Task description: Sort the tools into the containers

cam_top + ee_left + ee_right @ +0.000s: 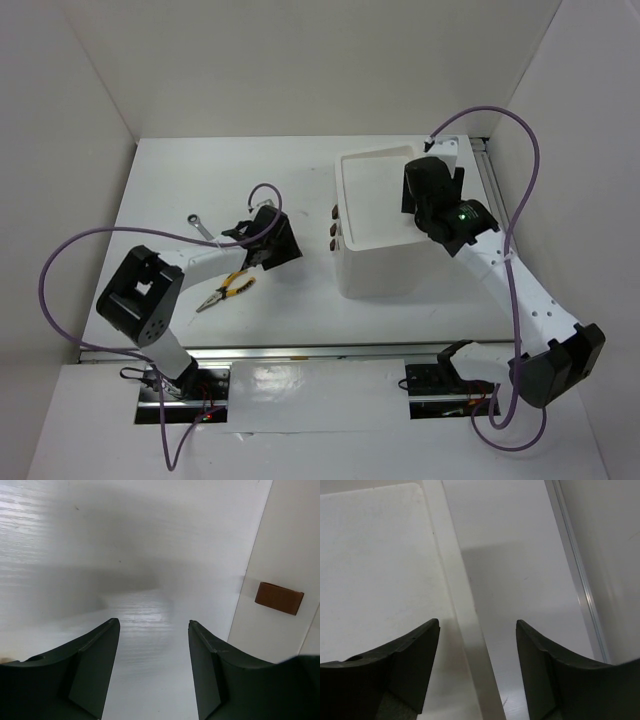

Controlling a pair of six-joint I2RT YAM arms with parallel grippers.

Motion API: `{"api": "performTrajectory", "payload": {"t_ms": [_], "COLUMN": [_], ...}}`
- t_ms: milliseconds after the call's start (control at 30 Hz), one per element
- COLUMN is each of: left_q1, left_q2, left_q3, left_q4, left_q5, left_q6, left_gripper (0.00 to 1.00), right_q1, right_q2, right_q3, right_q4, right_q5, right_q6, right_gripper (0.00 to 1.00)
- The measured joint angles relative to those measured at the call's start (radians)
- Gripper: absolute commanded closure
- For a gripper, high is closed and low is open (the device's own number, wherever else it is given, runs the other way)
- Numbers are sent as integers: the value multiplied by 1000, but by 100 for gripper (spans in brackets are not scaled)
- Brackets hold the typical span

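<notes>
At the white box (380,272), left end effector (154,623) and right end effector (477,624) gape empty.

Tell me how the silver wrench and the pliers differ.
The wrench is bare silver; the pliers have yellow-black handles. The wrench lies farther back on the table; the pliers lie nearer its front edge. Both lie left of the white box, ungripped.

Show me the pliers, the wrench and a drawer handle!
pliers (226,291): top view, near the pivot.
wrench (200,226): top view, on its shaft.
drawer handle (279,598): left wrist view, middle of its front face.
</notes>
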Motion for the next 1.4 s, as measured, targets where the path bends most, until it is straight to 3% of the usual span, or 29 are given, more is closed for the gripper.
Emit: {"api": "performTrajectory", "payload": {"t_ms": [67, 133, 167, 500, 667, 1133, 1400], "left_q1": [15, 24, 26, 39, 40, 43, 97], "left_q2": [-24, -38, -45, -65, -65, -27, -14], "left_q3": [-11, -13, -14, -40, -47, -64, -236], "left_q4": [1, 5, 8, 34, 51, 126, 394], "left_q5": [10, 20, 24, 72, 101, 175, 309], "left_q6": [4, 9, 18, 48, 49, 36, -127], "left_gripper": [31, 31, 31, 31, 31, 31, 38], "right_q1": [-11, -18, -19, -43, -45, -45, -45], "right_q2": [8, 15, 19, 23, 21, 2, -15], "right_q3": [0, 0, 0, 0, -2, -28, -48], "right_q4": [1, 3, 3, 7, 8, 40, 62], "right_q5": [-8, -19, -24, -75, -81, -81, -81], "right_q6": [-6, -9, -11, -32, -35, -52, -54], "right_gripper": [42, 44, 53, 75, 75, 94, 94]}}
